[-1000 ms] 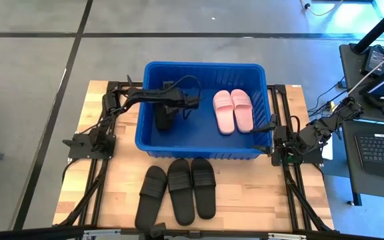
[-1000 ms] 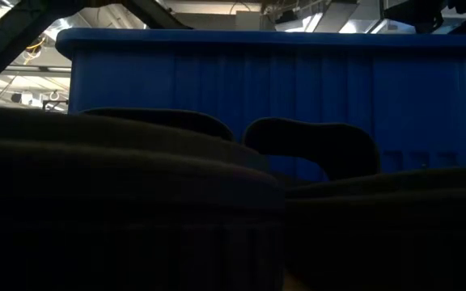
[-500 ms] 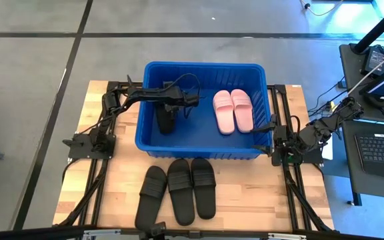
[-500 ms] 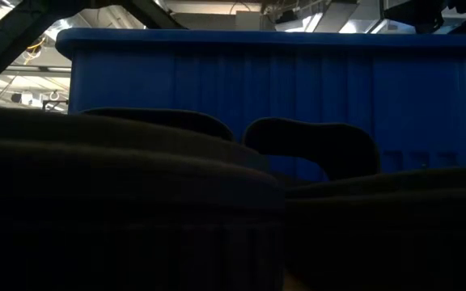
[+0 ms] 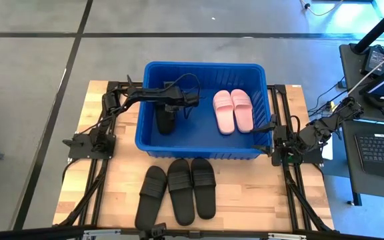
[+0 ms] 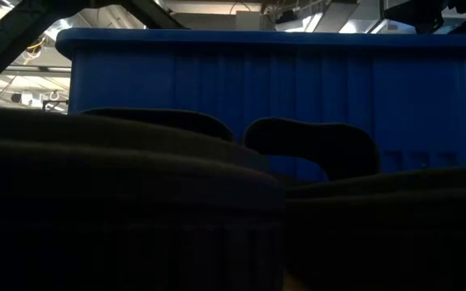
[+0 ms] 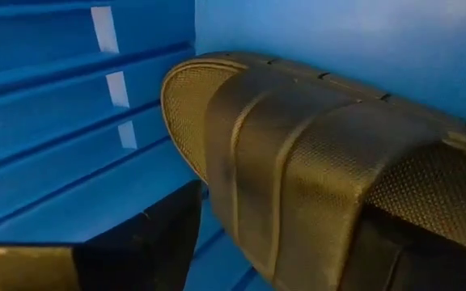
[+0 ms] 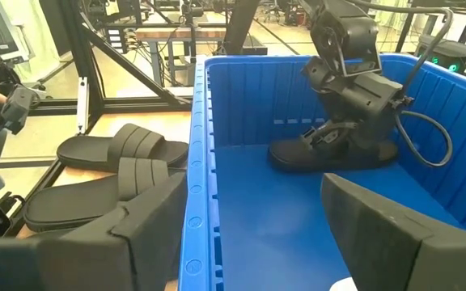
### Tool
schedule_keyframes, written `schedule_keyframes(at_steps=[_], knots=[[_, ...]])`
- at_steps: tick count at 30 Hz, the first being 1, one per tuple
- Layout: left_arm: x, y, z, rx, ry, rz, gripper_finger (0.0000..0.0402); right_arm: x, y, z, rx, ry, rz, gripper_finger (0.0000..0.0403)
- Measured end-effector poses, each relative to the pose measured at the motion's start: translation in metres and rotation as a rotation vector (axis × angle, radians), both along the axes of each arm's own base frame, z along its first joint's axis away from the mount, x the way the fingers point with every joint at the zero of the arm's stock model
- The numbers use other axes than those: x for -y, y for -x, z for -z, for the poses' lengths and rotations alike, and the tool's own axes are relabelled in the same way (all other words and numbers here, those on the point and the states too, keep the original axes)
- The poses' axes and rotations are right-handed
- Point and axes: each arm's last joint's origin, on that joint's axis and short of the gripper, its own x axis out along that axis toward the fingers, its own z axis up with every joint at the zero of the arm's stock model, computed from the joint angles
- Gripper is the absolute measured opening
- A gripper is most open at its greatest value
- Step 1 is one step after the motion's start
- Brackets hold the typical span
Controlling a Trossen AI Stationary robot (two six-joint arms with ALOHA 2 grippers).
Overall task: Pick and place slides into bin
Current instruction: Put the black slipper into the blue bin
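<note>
Left gripper point(image 5: 167, 119) reaches down into the left half of the bin point(image 5: 202, 150), its fingers open around a black slide point(image 5: 165, 123) that rests on the bin floor; in the left wrist view the slide's point(image 7: 314, 170) textured strap fills the space right at the fingertips, with the blue ribbed wall just behind it. From the right wrist view the same slide point(image 8: 330, 152) lies flat on the floor under the left gripper point(image 8: 330, 137).

That bin, the biggest thing on the wooden table point(image 5: 245, 193), sits at the far middle of it, and its blue wall point(image 6: 298, 89) spans the low view. Inside its right half a pair of pink-white slides point(image 5: 232, 110) lies side by side, touching.

On the table in front of the bin three more black slides point(image 5: 179, 190) lie in a row, close together, toes toward the bin; the leftmost one is tilted outward.

Right gripper point(image 5: 277, 143) waits at the bin's right front corner, its fingertips over the rim, with its fingers spread wide apart point(image 8: 148, 222).
</note>
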Motion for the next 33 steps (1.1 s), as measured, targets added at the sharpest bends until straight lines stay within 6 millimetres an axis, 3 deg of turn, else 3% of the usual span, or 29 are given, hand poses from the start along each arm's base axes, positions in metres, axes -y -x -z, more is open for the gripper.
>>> schedule_keyframes(at_steps=[10, 24, 28, 33], knots=[[0.009, 0.003, -0.024, 0.085, 0.03, -0.004, 0.0239, 0.0, 0.0, 0.0, -0.001, 0.005, -0.001, 0.0284], [0.031, 0.022, -0.048, 0.111, 0.349, -0.046, 0.0239, 0.0, 0.0, 0.0, -0.003, 0.028, -0.006, 0.0284], [0.043, 0.026, -0.073, 0.206, 0.348, -0.029, 0.0239, 0.0, 0.0, 0.0, -0.003, 0.029, -0.006, 0.0284], [0.061, 0.044, -0.121, 0.37, 0.296, 0.017, 0.0239, 0.0, 0.0, 0.0, -0.006, 0.051, -0.009, 0.0284]])
